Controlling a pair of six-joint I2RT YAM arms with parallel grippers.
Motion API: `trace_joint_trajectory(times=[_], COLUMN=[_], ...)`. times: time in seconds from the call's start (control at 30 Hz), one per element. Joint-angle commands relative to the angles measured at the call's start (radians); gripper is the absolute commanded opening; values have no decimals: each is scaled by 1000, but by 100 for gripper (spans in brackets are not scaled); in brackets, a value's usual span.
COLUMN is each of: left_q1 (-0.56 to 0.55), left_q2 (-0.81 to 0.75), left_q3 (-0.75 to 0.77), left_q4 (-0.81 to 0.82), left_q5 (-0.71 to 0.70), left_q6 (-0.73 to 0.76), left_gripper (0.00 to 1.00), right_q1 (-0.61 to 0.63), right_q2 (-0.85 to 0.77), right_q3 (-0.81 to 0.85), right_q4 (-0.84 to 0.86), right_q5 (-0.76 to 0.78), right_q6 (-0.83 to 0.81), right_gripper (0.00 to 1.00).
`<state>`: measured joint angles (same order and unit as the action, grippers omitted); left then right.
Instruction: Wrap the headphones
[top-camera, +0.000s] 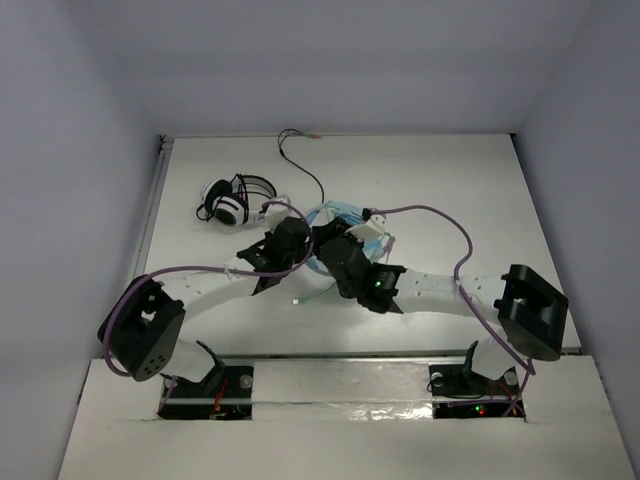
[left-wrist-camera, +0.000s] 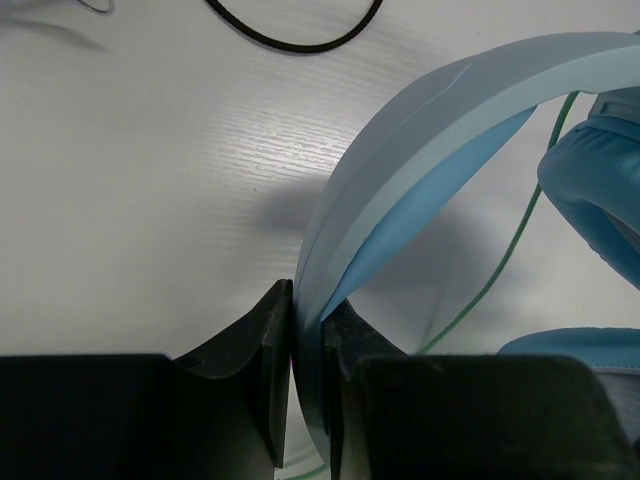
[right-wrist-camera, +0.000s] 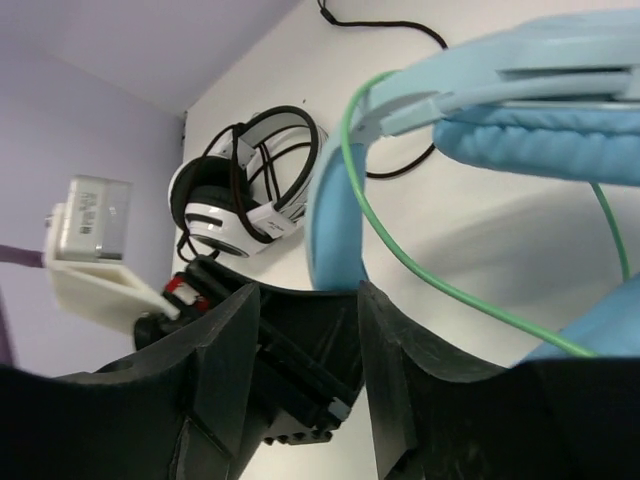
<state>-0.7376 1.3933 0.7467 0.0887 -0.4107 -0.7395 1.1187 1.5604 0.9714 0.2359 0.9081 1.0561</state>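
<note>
You are holding the large light blue over-ear headphones (top-camera: 338, 214) at the middle of the white table (top-camera: 450, 190), between the two arms. Your left gripper (left-wrist-camera: 305, 385) is clamping the wide blue headband (left-wrist-camera: 440, 120), its jaws closed down to the band's thickness with the band running between them.

Your right gripper (right-wrist-camera: 308, 320) is standing with its jaws well apart, and nothing appears to be pinched in it. The headband's side is dropping toward that gap, and the thin pale green cable (right-wrist-camera: 400, 255) is crossing just above the right finger.

By the look of it, you are working on the early part of the wrap: the headset is steadied, but the cable is hanging slack, and its loose tail is trailing on the table on the near side of the headset.

The next move likely calls for the right gripper to close on the green cable and lead it around the band, and for the left to let go soon after.

No container is showing. The smaller black-and-white headphones (right-wrist-camera: 235, 195) and their black cable (left-wrist-camera: 290, 40) are lying beyond, so avoid snagging them.
</note>
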Motion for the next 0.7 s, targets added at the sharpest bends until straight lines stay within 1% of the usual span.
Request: trace_joint_trajectory(times=[0.0,0.07,0.13,0.17,0.2,0.27,0.3,0.33,0.37,0.43,0.47,0.5,0.57,0.6,0.67], left_q1=[7,17,17,17,17,17,17,17,17,17,17,17,17,17,17], left_q2=[-5,1,15,16,16,19,27,35,44,81,98,134,177,232,295], left_q3=[48,52,68,71,75,85,100,109,120,155,166,195,232,282,344], left_q4=[125,125,114,115,120,126,126,125,125,140,149,158,180,184,198], left_q5=[67,76,84,85,87,89,85,84,82,90,95,99,110,124,148], left_q6=[-32,-28,-18,-15,-12,-5,-3,2,6,25,31,41,55,61,87], left_gripper=[0,0,0,0,0,0,0,0,0,0,0,0,0,0,0], right_q1=[-5,-5,-5,-5,-5,-5,-5,-5,-5,-5,-5,-5,-5,-5,-5], right_q2=[-43,-66,-108,-124,-144,-218,-247,-279,-346,-416,-490,-529,-604,-679,-747], right_q3=[35,24,12,7,0,-34,-51,-87,-103,-132,-164,-178,-204,-214,-221], right_q4=[-20,-15,-17,-20,-20,-23,-18,-3,0,-23,-27,-36,-90,-108,-170], right_q5=[21,25,31,44,51,69,72,74,81,95,113,124,158,163,173], right_q6=[-24,-28,-51,-60,-67,-76,-97,-116,-132,-182,-197,-230,-252,-277,-292], right_gripper=[49,46,36,30,21,13,4,2,1,0,0,0,0,0,2])
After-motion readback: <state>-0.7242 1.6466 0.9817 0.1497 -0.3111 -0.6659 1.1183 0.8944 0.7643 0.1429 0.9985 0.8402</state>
